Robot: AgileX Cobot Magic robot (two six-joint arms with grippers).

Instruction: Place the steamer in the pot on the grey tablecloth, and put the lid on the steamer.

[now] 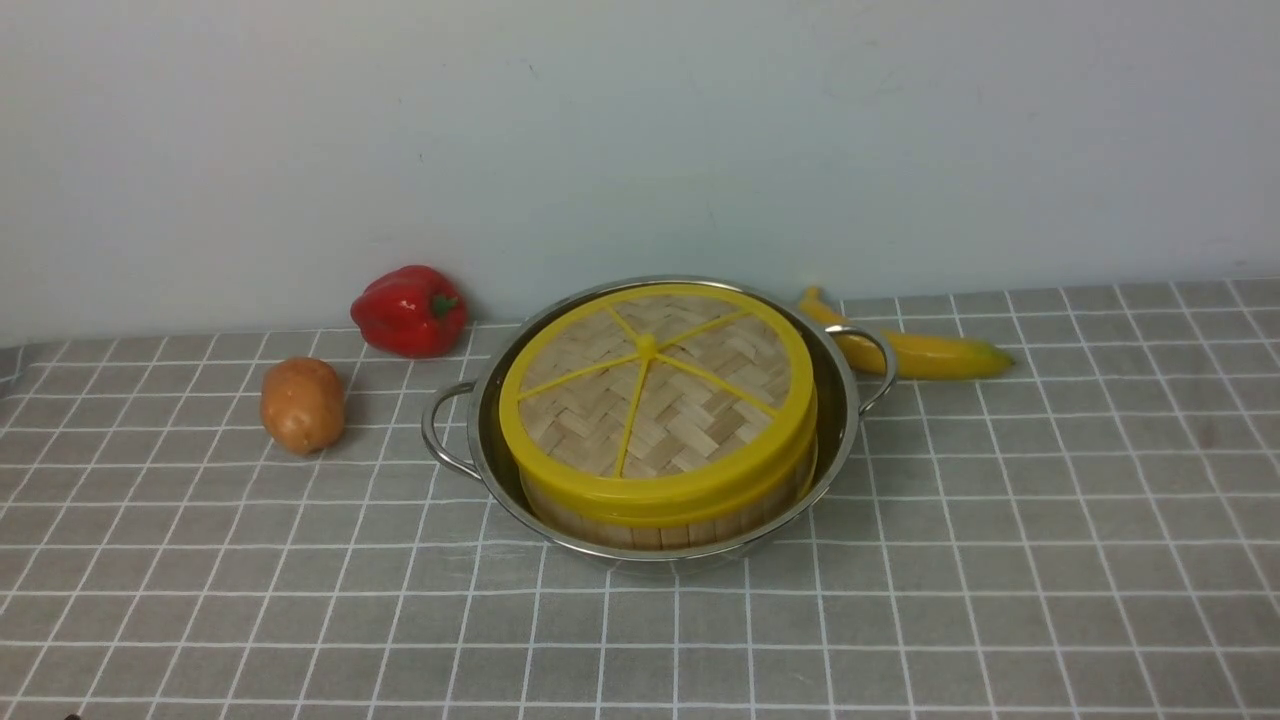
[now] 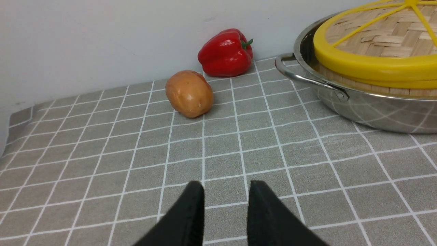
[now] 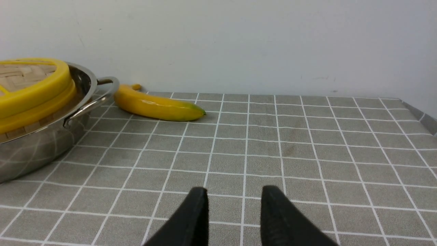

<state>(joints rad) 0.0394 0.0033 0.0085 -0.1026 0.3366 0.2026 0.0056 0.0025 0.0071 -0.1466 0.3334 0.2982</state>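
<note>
No writing for you to read here: no text, label, brand, number or sign shows in any view.
</note>
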